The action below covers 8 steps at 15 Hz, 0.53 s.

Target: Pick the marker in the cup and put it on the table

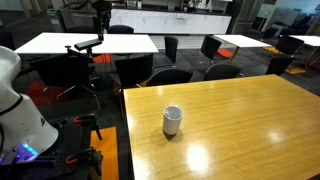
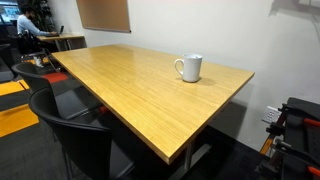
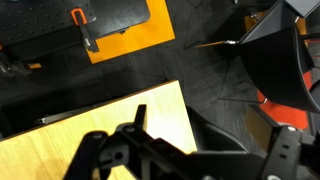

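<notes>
The white cup (image 1: 172, 120) stands upright on the glossy yellowish-wood table (image 1: 240, 110), near one end. It shows in both exterior views; in one its handle is visible (image 2: 189, 67). I see no marker; the cup's light inside does not show one. My gripper (image 3: 210, 138) appears in the wrist view and one exterior view, its two dark fingers wide apart with nothing between them. It hangs over a corner of the table (image 3: 90, 130) and the dark floor beside it, away from the cup. Part of the white arm (image 1: 15, 100) shows at the left edge.
Black chairs (image 1: 170, 75) stand along the table's far edge. White-topped tables (image 1: 90, 42) stand behind. An orange floor patch (image 3: 125, 35) lies beyond the table corner.
</notes>
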Each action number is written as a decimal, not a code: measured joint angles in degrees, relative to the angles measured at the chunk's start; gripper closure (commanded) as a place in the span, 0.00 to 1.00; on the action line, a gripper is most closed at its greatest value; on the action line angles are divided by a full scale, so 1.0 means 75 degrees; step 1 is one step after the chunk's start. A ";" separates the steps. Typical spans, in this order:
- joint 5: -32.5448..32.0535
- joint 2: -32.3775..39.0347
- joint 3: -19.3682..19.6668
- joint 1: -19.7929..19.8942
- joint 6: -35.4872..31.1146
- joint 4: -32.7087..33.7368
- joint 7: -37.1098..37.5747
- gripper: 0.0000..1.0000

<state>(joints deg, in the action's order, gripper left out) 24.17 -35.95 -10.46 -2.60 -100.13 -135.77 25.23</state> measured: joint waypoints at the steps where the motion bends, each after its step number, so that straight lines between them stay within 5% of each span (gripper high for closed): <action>1: -0.0148 0.0000 0.0018 0.0111 -0.0016 0.0017 0.0000 0.00; 8: -0.1399 0.0015 0.0244 0.0956 -0.0467 0.0078 0.0106 0.00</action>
<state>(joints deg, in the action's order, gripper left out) 13.68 -35.83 -8.63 4.57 -103.63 -135.19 26.03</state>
